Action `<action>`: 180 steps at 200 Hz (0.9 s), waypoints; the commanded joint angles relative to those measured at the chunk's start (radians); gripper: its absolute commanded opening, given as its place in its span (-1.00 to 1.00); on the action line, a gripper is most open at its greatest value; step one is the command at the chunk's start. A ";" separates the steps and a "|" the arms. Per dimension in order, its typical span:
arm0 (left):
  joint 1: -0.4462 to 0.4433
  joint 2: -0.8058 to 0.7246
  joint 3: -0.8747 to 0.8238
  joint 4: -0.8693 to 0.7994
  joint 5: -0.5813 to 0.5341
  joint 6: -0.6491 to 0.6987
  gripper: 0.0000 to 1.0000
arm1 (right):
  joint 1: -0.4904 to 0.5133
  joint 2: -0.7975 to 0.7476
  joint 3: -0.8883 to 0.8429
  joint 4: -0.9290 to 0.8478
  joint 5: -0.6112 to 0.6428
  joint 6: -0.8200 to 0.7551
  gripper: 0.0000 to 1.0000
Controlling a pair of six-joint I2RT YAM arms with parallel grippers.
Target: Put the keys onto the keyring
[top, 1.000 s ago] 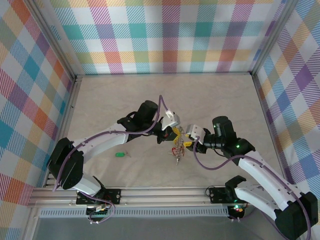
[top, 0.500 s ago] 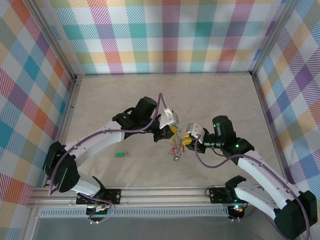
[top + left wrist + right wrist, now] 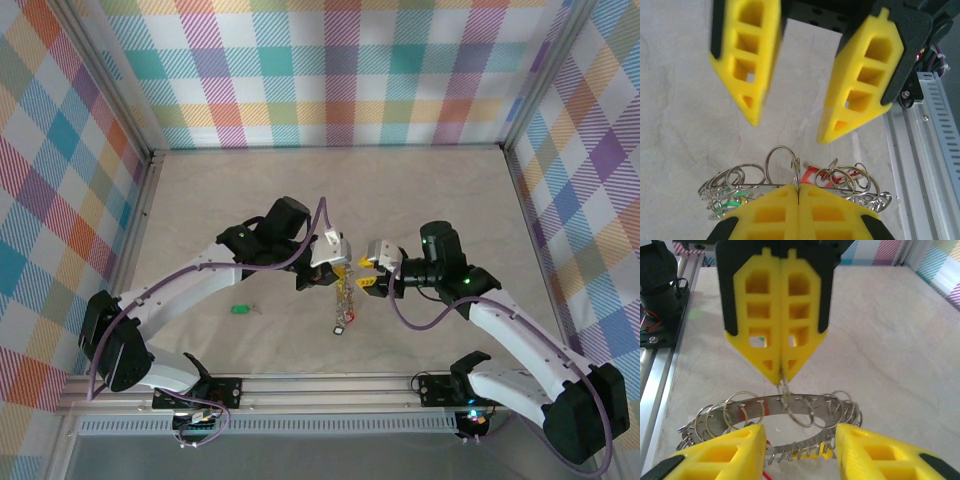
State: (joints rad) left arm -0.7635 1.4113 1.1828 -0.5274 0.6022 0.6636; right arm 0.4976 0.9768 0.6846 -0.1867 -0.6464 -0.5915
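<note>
Keyring (image 3: 790, 407): grey metal band fringed with small wire loops, red and green bits noted among them. It is pinched at its upper edge by the closed left jaws (image 3: 781, 376). Right jaws (image 3: 800, 437) are held apart, the ring just beyond their tips. One green-tagged key (image 3: 240, 308) is seen on the counter (image 3: 420, 200), well apart from both jaws.

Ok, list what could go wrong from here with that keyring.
1. The left gripper pinches the keyring with its fingertips alone; the thin metal could slip out.
2. The right gripper is open close to the crowded ring; closing may snag small loops.
3. A green-tagged key lies apart on the table, easily missed.
</note>
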 commanded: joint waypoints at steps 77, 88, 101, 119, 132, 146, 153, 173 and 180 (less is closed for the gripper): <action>-0.011 -0.052 0.047 -0.035 0.067 0.120 -1.00 | -0.004 0.087 0.038 0.110 -0.110 0.005 -0.33; -0.010 -0.053 0.044 -0.027 0.075 0.120 -1.00 | -0.004 0.111 0.055 0.089 -0.138 -0.004 -0.40; -0.010 -0.048 0.043 -0.015 0.082 0.121 -1.00 | -0.004 0.132 0.067 0.079 -0.166 -0.010 -0.51; -0.008 -0.039 0.047 -0.010 0.071 0.114 -1.00 | -0.004 0.146 0.071 0.081 -0.195 -0.002 -0.47; 0.001 -0.041 0.044 0.004 0.072 0.104 -1.00 | -0.003 0.140 0.073 0.058 -0.197 -0.022 -0.28; 0.014 -0.048 0.033 0.025 0.080 0.102 -1.00 | -0.003 0.111 0.054 0.038 -0.161 -0.071 -0.15; 0.020 -0.050 0.031 0.024 0.083 0.102 -1.00 | -0.004 0.095 0.040 0.033 -0.129 -0.083 -0.13; 0.031 -0.054 0.035 0.002 0.100 0.109 -1.00 | -0.011 0.051 0.020 0.013 -0.110 -0.106 -0.11; 0.032 -0.057 0.036 -0.002 0.107 0.112 -1.00 | -0.011 0.046 0.019 -0.001 -0.121 -0.122 -0.10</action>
State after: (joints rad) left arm -0.7460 1.3907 1.1923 -0.5694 0.6468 0.7567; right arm 0.4934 1.0695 0.7185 -0.1421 -0.7437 -0.6399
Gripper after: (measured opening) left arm 0.049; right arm 0.445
